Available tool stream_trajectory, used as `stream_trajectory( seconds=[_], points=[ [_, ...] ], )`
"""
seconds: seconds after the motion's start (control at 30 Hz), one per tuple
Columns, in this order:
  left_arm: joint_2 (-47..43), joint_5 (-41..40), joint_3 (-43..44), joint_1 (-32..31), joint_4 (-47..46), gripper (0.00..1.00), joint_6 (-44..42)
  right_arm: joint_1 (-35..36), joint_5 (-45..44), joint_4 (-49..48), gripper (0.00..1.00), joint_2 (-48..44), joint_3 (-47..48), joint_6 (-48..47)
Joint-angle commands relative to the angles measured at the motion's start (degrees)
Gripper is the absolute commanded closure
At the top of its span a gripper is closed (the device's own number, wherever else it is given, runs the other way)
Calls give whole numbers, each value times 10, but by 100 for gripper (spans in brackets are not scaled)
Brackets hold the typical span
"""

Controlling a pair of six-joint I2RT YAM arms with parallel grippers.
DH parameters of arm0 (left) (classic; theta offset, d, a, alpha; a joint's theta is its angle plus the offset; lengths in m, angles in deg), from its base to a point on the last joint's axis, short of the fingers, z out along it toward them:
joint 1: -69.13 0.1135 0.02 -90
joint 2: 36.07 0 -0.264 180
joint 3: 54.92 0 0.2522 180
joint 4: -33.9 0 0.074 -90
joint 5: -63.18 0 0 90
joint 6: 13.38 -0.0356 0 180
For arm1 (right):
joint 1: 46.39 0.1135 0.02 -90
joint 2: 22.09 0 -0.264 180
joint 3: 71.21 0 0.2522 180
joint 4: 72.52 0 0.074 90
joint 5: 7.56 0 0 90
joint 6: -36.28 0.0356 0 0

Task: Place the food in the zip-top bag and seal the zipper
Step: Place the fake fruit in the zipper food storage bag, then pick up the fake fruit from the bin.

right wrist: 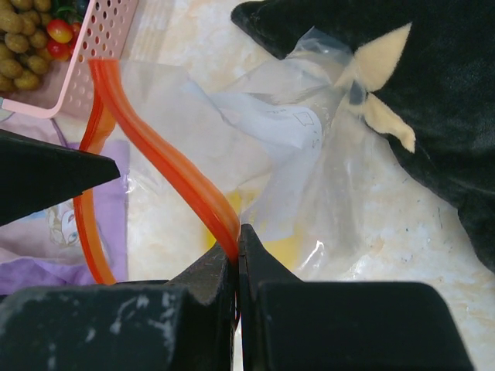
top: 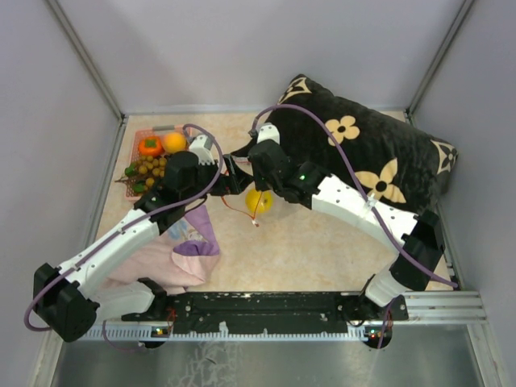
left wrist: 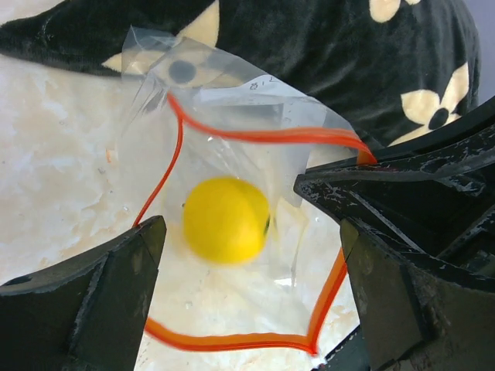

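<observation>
1. Right gripper was clamped shut on the zipper of the bag.
2. Left gripper stood wide open over the bag's mouth, 1 yellow fruit lying inside, between its fingers.

**What you cannot make out**

From above, your two arms cover nearly all of the zip-top bag. Only the yellow-orange round fruit and a thread of the zipper peek out, and the left arm hides a corner of the pink basket. In the left wrist view the fruit is smeared, and the lower edge crops the left gripper. In the right wrist view the right gripper blocks most of the fruit.
</observation>
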Motion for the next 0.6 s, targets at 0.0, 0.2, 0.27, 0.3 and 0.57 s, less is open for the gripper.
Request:
stream_trajectory(
  seconds=[0.0,0.2,0.27,0.3,0.57],
  points=[
    [-6,2,18,-2,17,0,10,-2,3,-34,100,-18,8,11],
    [-14,-18,67,-2,78,0,17,-10,8,-27,100,-21,6,19],
    [-17,-39,97,-2,124,0,8,-14,5,-24,100,-25,2,21],
    [-18,-50,112,0,146,0,4,-18,5,-24,100,-28,-2,21],
    [-22,-115,163,54,254,0,-42,-26,3,-31,100,-47,-27,20]
  ],
)
